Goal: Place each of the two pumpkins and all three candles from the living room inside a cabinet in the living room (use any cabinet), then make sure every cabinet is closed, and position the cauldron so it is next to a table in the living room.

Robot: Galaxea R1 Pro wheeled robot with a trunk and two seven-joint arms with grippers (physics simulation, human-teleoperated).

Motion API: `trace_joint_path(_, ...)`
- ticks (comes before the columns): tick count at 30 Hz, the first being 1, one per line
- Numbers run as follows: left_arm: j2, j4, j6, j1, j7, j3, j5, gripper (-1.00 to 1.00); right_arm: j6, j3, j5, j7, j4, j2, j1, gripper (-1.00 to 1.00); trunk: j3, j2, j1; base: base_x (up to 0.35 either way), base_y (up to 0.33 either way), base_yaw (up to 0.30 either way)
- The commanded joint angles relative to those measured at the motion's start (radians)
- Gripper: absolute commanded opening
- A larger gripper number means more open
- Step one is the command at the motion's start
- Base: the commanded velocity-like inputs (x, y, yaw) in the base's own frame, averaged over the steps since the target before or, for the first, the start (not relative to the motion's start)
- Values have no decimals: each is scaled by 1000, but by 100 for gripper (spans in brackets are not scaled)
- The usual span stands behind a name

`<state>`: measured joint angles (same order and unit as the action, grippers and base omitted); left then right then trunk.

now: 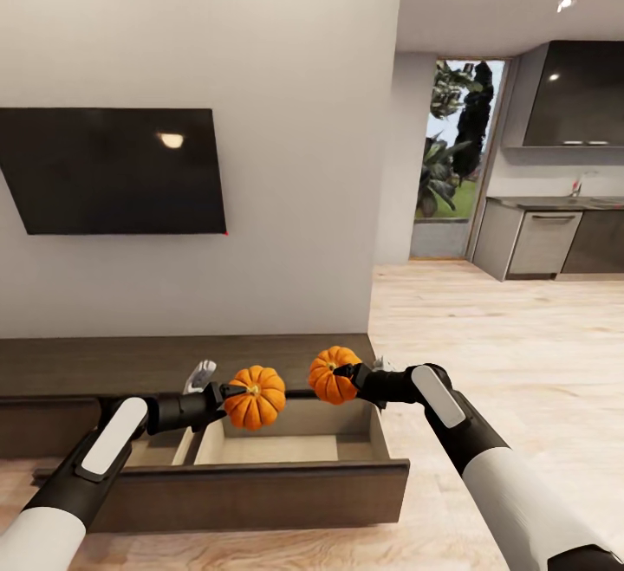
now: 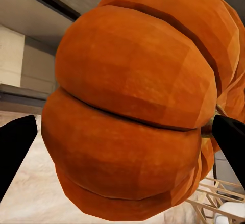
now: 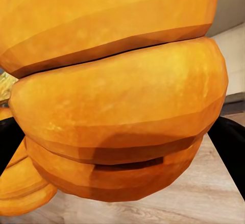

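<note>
You have a pumpkin in each gripper, both hanging low in the centre of the head view over the pulled-out drawer [image 1: 260, 450] of the long dark cabinet [image 1: 173, 363]. The left gripper [image 1: 224, 398] is closed on the left pumpkin [image 1: 254, 397], its dark fingers [image 2: 15, 147] pressed to either flank in the left wrist view. The right gripper [image 1: 350, 376] is likewise clamped on the right pumpkin [image 1: 332, 373], which sits a little higher and nearer the drawer's back right corner.

To finish this step well, I judge you should bring each pumpkin down into the drawer before letting go. The left one hangs over the wide compartment right of the divider [image 1: 189, 448], so lower it straight. The right one looks close to the drawer's side wall, so ease it toward frame centre first, and keep the two pumpkins from knocking together.

The drawer floor is pale and bare. The cabinet stands against a light wall below a wall-mounted television [image 1: 113, 168] at upper left. Light wood flooring [image 1: 503, 328] runs toward a kitchen with grey cabinets [image 1: 546, 242] at right, beside a tall window [image 1: 455, 142] showing greenery.
</note>
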<state>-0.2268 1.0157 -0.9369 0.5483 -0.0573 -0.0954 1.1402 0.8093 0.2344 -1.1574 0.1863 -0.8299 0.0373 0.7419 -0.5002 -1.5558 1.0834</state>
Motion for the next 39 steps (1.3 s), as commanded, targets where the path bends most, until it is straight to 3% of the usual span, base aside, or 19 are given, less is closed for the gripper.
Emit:
trace_joint_path(1, -1, -1, -1, 1, -6, -1, -1, -100, 0, 3, -13, 11, -2, 1, 1, -100, -4, -8, 4, 0, 0, 0)
trace_joint_path(7, 0, -17, 16, 1, -4, -1, -5, -100, 7, 5, -13, 12, 1, 0, 1, -100, -23, -50, 27, 0, 0, 0)
trace_joint_path(10, 0, -23, 19, 1, -3, -1, -6, -100, 9, 25, -14, 12, 1, -2, 1, -100, -32, -71, 38, 0, 0, 0)
trace_joint_path(14, 0, -25, 21, 1, -3, -1, -7, -100, 10, 69, -14, 15, 12, -26, 1, -100, -45, -99, 54, 0, 0, 0)
trace_joint_path(17, 0, -26, 21, 1, -3, -1, -7, -100, 10, 79, -13, 14, 64, -47, 1, -100, -54, -120, 65, 0, 0, 0)
trace_joint_path(20, 0, -26, 21, 1, -3, -1, -7, -100, 10, 81, -13, 13, 78, -53, 1, -100, -64, -141, 77, 0, 0, 0)
trace_joint_path(32, 1, -27, 23, 1, -3, -1, -8, -100, -1, 83, -10, 14, 90, -56, 1, -100, -101, -225, 123, 0, 0, 0)
trace_joint_path(39, 2, -49, 62, 1, -3, -4, -9, -100, -37, 95, 6, 14, 93, -57, 1, -100, -123, -274, 150, 0, 0, 0)
